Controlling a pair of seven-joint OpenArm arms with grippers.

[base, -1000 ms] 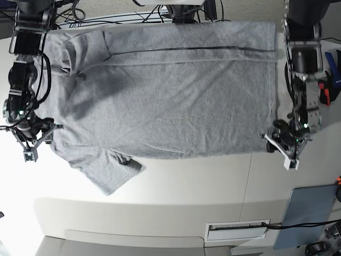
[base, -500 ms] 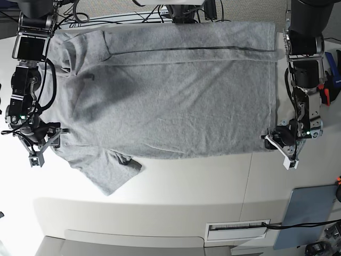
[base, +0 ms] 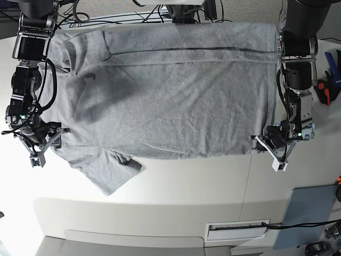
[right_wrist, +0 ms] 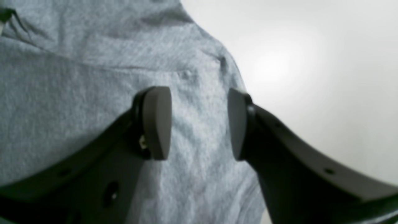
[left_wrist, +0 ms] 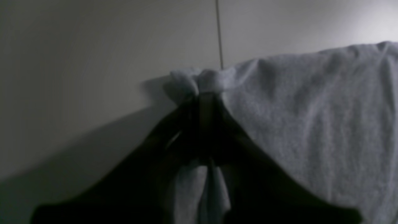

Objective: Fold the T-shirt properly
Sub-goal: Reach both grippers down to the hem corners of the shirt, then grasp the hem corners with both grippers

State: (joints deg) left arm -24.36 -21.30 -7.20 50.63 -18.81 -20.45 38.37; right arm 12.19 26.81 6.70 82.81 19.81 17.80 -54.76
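We have the left gripper pinched on the T-shirt hem corner, lower right of the base view; our right gripper stands apart over the shoulder, lower left; next it must close there.

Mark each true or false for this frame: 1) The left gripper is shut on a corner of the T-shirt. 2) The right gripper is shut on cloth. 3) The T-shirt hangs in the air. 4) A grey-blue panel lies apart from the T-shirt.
1) True: the left gripper pinches a bunched corner of the T-shirt.
2) False: the right gripper is open over the cloth.
3) False: it lies spread on the table.
4) True: the grey-blue panel lies clear of it.
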